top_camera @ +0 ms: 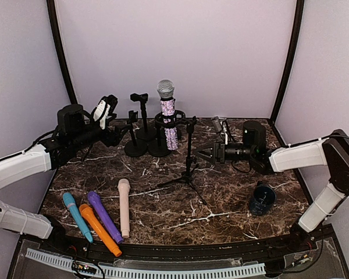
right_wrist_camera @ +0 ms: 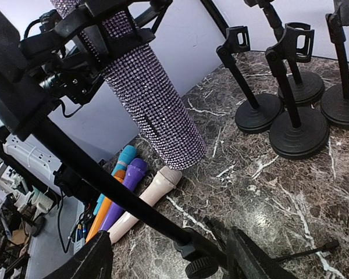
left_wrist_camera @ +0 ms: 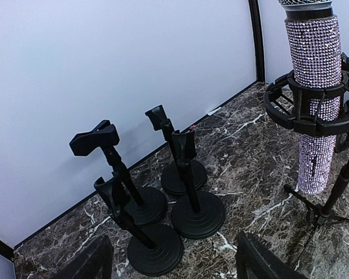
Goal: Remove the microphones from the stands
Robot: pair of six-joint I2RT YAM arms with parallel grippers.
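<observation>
One mounted microphone [top_camera: 169, 119], four loose; four desk stands [left_wrist_camera: 198, 214].

Microphone [top_camera: 167, 113] upright in the tripod stand [top_camera: 189, 165] mount, table centre-back; desk stands [top_camera: 136, 148] clustered just left of it; four loose mics [top_camera: 102, 216] side by side front-left; cup [top_camera: 262, 199] front-right, well apart.

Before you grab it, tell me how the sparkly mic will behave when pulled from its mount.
The mic looks rigid; its studded skin should grip, not slip. The mount rings it snugly, so it may resist. The slim tripod holds it off-centre, so a pull could tip the tripod.
</observation>
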